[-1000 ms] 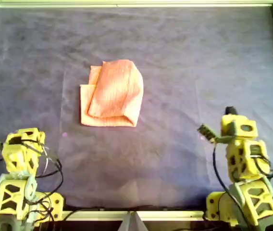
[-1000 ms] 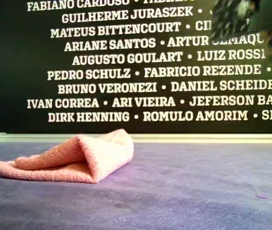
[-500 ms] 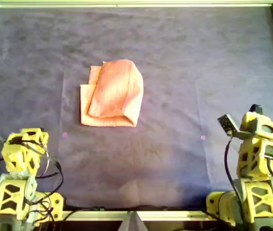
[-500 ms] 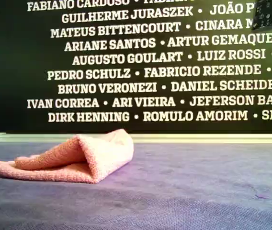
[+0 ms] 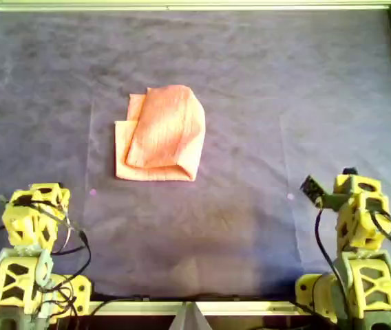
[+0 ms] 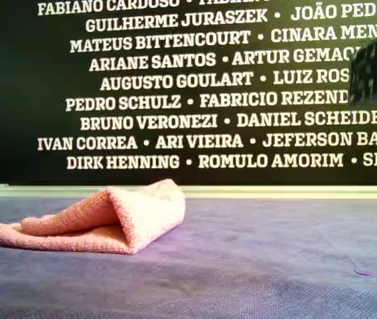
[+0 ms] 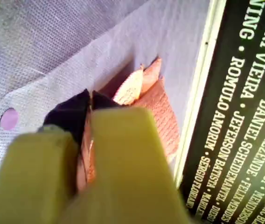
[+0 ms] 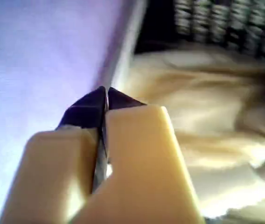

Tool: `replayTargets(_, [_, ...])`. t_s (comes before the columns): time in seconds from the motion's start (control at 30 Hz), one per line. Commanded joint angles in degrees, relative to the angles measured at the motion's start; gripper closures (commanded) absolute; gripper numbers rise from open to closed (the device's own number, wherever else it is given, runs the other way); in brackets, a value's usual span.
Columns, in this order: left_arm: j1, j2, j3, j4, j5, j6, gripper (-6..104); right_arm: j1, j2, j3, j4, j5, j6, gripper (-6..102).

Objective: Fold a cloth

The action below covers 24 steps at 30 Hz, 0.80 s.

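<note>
- The thin salmon-pink square of soft cloth point(image 5: 160, 134) lies left of centre in the overhead view, on the large dark purple sheet point(image 5: 264, 82) covering the counter. It is doubled over with one edge lapped askew; in the exterior view point(image 6: 102, 219) the fold stands puffed, since nothing presses it.
- We see the left hand point(image 7: 89, 100) with its tips pressed together, holding nothing; its arm is parked at the overhead view's lower left, well apart from the cloth.
- The right hand point(image 8: 105, 95) is likewise pinched shut and empty, at the overhead view's lower right point(image 5: 314, 190).
- We judge the fold as made, both arms drawn clear.
</note>
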Motion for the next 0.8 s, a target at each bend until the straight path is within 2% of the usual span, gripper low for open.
replayTargets(0.0, [1.23,0.97,-1.05,-0.09,0.35,-0.26,99,-0.18,2.72,0.88,5.89,-3.69,0.26,96])
replayTargets(0.13, [1.23,0.88,-1.05,-0.09,0.44,-0.35,99,-0.53,2.72,0.88,11.43,-9.14,0.26,96])
replayTargets(0.2, [1.23,0.88,-1.05,0.00,0.62,-0.35,99,-0.62,2.72,0.88,14.15,-10.81,0.26,96])
replayTargets(0.33, [1.93,0.88,-1.05,3.16,0.18,-0.35,99,-0.88,2.72,0.88,19.16,-10.20,0.26,96])
replayTargets(0.4, [2.02,0.79,-1.05,7.47,-0.44,0.35,99,-0.88,2.81,0.88,20.83,-10.11,0.26,95])
replayTargets(0.53, [1.41,0.88,-1.05,16.44,0.62,-0.35,99,-0.97,2.81,0.88,21.18,-10.11,0.35,95])
replayTargets(0.77, [1.49,0.88,-1.05,20.39,0.53,-0.35,99,-1.05,2.72,0.88,21.27,-10.11,0.35,96])
